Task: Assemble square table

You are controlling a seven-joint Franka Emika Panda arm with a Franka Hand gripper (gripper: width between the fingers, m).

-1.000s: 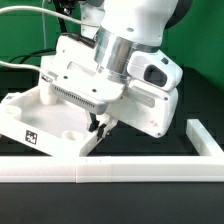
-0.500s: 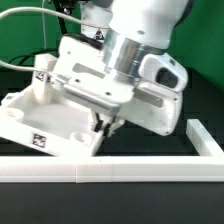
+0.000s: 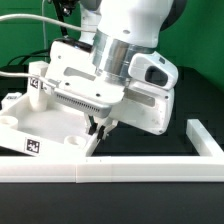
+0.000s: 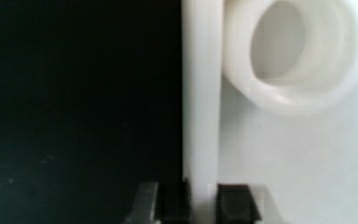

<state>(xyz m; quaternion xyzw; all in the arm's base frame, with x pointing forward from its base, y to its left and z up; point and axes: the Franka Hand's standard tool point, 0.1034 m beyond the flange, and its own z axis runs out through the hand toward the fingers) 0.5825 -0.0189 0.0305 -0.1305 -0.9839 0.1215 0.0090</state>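
- We see a black worktop (image 3: 150,145) in front of a green backdrop (image 3: 20,40).
- The white plastic square tabletop (image 3: 50,125), a shallow tray with a raised rim, sits at the exterior view's left, close behind the long white L-shaped border wall (image 3: 120,170). A black-and-white tag (image 3: 33,146) faces the camera.
- The two black fingers (image 4: 147,205) are clenched on the thin upright rim (image 4: 201,90), one on each side, beside a round corner socket (image 4: 300,55).
- We judge the tabletop light and stiff, but smooth enough to slip or swing when held at one edge. The rim near a corner looks like the sensible place to hold it.
- The bulky white arm (image 3: 130,40) hides the tray's far side. We see no legs, and we cannot tell whether the tray lies flat or is tipped.
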